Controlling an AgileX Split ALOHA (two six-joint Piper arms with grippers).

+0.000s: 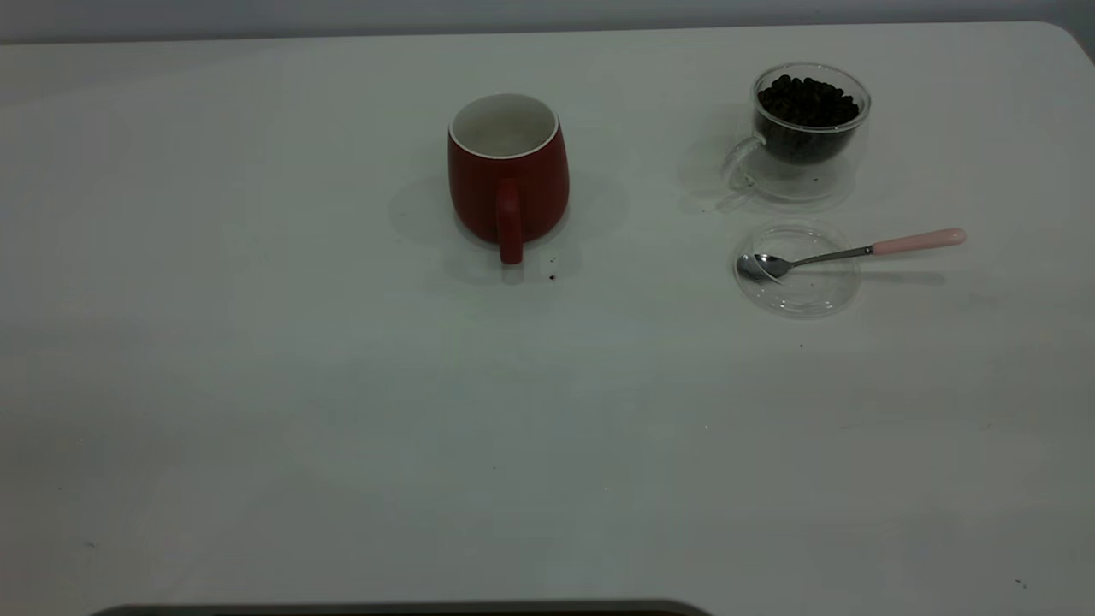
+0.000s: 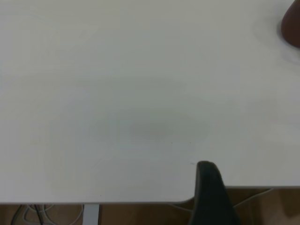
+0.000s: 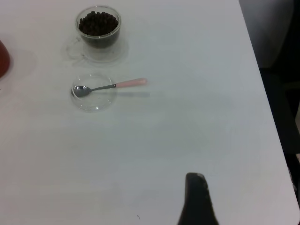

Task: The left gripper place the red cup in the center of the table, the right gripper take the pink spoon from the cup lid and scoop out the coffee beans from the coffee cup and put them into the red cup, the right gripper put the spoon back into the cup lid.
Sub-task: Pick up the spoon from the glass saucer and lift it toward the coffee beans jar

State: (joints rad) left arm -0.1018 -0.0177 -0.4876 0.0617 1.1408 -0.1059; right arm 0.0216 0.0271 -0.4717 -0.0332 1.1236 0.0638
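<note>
Red cup [image 1: 508, 167] upright mid-table; pink spoon [image 1: 855, 252] resting bowl-down in clear cup lid [image 1: 797, 269] beside bean-filled coffee cup [image 1: 808, 120]; gripper finger states cannot be told.

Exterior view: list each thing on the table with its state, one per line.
Red cup: upright, looks empty, handle toward the camera.
Glass cup: upright, full of coffee beans.
Lid: flat on the table, holding the spoon's bowl.
Spoon: lying still, pink handle overhanging the lid.
</note>
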